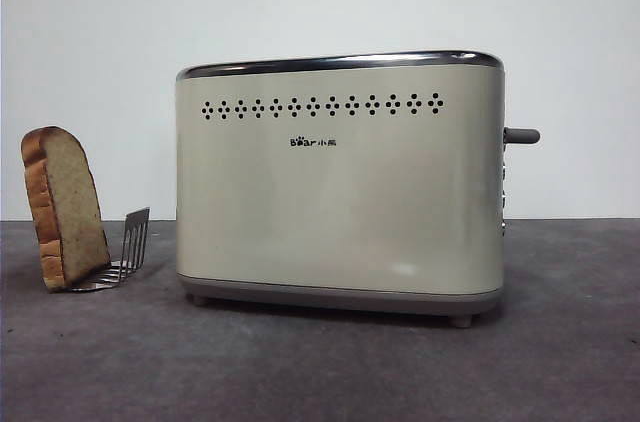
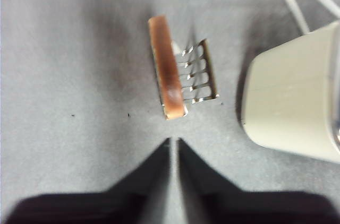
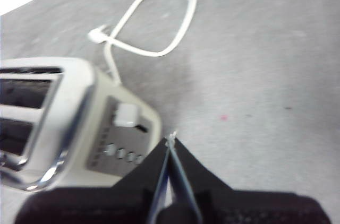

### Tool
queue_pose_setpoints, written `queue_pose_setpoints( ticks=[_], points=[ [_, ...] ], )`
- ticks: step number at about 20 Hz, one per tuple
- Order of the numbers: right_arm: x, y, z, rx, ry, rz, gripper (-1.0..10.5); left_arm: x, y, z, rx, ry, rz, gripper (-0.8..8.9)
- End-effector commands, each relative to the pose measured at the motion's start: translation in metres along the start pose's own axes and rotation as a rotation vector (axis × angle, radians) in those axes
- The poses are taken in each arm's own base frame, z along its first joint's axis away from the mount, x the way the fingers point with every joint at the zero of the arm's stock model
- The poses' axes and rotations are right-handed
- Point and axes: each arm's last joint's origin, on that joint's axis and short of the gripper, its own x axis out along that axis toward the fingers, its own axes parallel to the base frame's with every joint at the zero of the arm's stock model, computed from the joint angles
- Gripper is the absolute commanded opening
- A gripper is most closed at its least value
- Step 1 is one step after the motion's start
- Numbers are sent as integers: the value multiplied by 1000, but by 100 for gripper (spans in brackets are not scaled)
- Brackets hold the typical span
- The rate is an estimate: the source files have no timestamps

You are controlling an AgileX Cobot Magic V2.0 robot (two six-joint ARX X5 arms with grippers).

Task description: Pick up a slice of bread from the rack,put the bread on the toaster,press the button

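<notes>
Left fingers (image 2: 173,141): slightly apart, holding nothing, hanging above the grey tabletop (image 2: 79,49).
Slice of bread (image 2: 167,67): just ahead of the left fingertips, standing on edge against the rack (image 2: 199,72), crust up.
Toaster (image 2: 292,107): off to one side of the left fingers, beyond the rack.
Right fingers (image 3: 171,140): closed, empty, tips near the toaster's narrow side.
Button (image 3: 126,114): just beside the right fingertips, not touched.
Cord (image 3: 154,22): looped on the tabletop beyond the toaster.

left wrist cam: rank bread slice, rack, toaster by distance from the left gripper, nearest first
From the left gripper, jaws slightly open:
1. slice of bread, standing on edge just ahead of the tips.
2. rack, behind the bread, touching it.
3. toaster, off to the side, apart from both.
</notes>
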Motion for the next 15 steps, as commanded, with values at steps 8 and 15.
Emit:
queue_pose_setpoints(
  ticks=[8,15],
  points=[
    [1,2,5,-20,28,9,0,89,15,47,-39,158,-76,406],
    [1,1,3,-12,50,3,0,121,20,56,-43,158,-71,404]
  ],
)
